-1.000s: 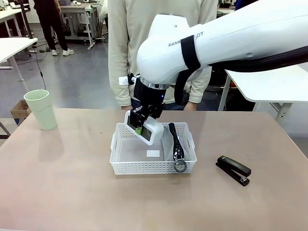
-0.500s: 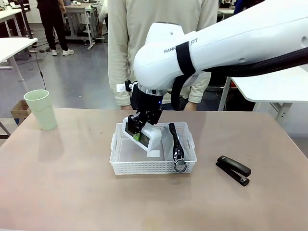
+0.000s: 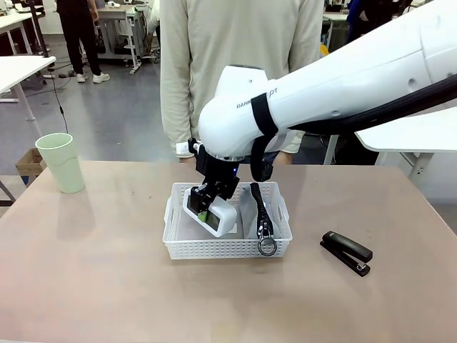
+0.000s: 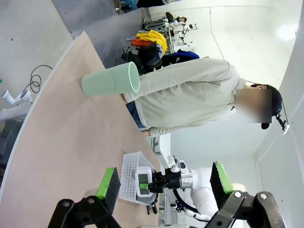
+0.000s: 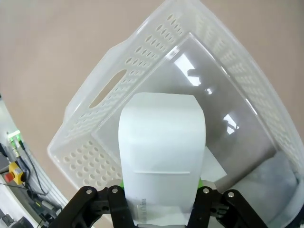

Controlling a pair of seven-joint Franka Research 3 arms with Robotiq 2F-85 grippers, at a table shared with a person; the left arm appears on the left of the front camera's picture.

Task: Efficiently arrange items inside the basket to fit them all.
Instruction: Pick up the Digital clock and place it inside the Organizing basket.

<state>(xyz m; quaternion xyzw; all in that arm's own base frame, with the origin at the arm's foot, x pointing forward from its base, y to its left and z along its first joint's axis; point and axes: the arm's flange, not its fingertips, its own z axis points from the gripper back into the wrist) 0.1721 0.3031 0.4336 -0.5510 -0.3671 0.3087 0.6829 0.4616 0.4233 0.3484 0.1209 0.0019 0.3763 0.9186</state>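
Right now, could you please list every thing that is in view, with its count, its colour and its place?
basket: one, white, middle of the table.
zip pouch: one, grey with black zipper, right part of the basket.
small box: one, white, held tilted over the basket's left part.
stapler: one, black, on the table right of the basket.
cup: one, pale green, upright near the table's far left corner.
table: one, brown, under all of these.
person: one, beige top, standing at the far side.
right hand: one, black with green pads, shut on the small box.
left hand: one, same colours, open and empty, facing the cup.
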